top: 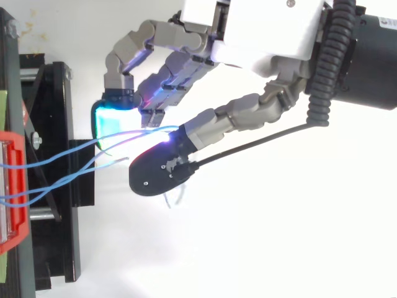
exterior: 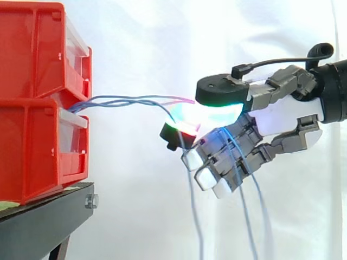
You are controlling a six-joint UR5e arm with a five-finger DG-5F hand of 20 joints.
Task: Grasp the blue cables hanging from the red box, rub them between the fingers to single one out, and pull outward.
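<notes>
Several thin blue cables (exterior: pixel 124 101) run out of the gap between the stacked red boxes (exterior: pixel 38 97) and stretch right to my hand (exterior: pixel 271 122). In the top view the cables (top: pixel 62 167) fan out from the red box (top: pixel 12 186) and converge at my hand (top: pixel 260 37). The thumb pad (exterior: pixel 217 92) and a glowing fingertip (top: pixel 108 118) pinch the cables between them. Past the pinch, the cable ends (exterior: pixel 249 216) hang down over the curled fingers. The hand is shut on the cables, to the right of the boxes.
The red boxes sit on a black stand (exterior: pixel 43 216) at the left, with a bolt at its front edge. A white curtain lies behind everything. Open room lies below and right of the hand.
</notes>
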